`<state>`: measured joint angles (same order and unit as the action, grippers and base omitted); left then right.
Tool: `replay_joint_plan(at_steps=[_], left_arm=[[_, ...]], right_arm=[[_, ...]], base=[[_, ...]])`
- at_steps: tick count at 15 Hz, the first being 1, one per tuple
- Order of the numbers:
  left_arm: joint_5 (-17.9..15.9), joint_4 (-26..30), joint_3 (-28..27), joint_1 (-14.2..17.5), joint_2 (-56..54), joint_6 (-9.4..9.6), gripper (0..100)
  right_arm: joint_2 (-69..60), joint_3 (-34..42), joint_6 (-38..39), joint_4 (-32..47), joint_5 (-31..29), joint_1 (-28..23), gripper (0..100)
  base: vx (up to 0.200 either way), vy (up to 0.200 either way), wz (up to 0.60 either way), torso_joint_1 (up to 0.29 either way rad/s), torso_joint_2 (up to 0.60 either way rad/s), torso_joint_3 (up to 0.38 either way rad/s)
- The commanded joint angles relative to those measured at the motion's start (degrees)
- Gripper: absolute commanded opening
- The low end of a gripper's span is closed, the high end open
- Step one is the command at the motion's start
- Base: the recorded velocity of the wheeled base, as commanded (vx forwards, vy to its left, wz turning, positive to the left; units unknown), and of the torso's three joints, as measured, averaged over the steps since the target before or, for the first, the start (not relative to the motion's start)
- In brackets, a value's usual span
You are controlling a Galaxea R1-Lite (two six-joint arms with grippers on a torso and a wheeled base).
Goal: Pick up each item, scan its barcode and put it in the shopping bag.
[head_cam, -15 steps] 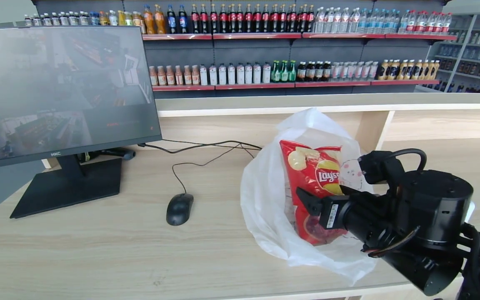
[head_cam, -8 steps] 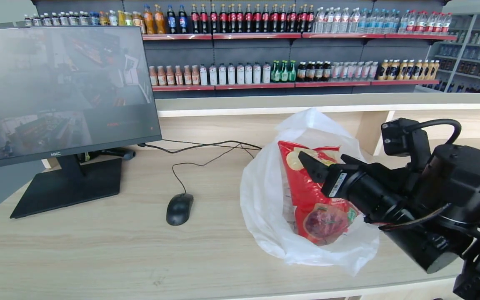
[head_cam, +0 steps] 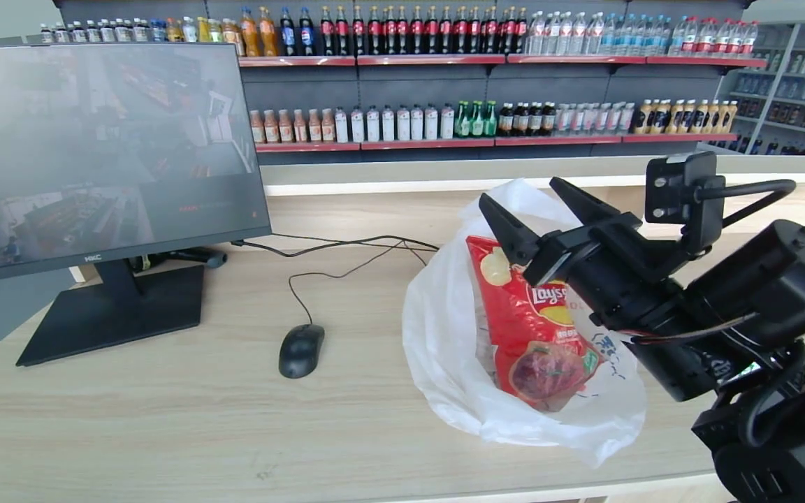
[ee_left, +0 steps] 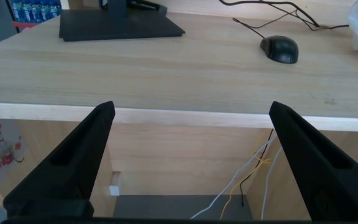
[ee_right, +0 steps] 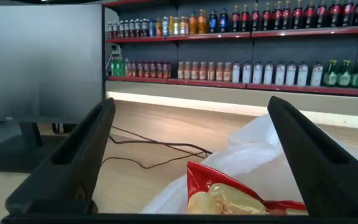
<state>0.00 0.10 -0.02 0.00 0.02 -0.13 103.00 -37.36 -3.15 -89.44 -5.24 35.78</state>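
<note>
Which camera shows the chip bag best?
The head view: the chip bag stands almost whole inside the shopping bag. The right wrist view catches just its top; the left wrist view faces the counter and mouse.

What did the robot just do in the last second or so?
The right gripper rose up and out of the white plastic shopping bag, jaws open, leaving the red crisp packet standing inside. The black computer mouse and dark monitor stayed put.
</note>
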Motion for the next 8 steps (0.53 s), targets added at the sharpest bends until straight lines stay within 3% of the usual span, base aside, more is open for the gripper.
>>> replay_joint_plan(at_steps=[1, 6, 8], left_arm=[[0.0, 0.0, 0.0, 0.0, 0.0, -0.04, 100], [0.0, 0.0, -0.1, 0.0, 0.0, -0.04, 100], [0.0, 0.0, -0.1, 0.0, 0.0, -0.04, 100]], right_arm=[[1.3, 0.2, -1.2, -0.6, 0.8, -1.3, 100], [-1.1, 6.3, -1.6, -0.6, 0.6, -3.3, 100], [-4.0, 10.7, -1.0, -0.6, 0.1, -3.5, 100]], base=[[0.000, 0.000, 0.00, 0.000, 0.00, 0.000], [0.000, 0.000, 0.00, 0.000, 0.00, 0.000], [-0.200, 0.000, 0.00, -0.002, 0.00, 0.000]])
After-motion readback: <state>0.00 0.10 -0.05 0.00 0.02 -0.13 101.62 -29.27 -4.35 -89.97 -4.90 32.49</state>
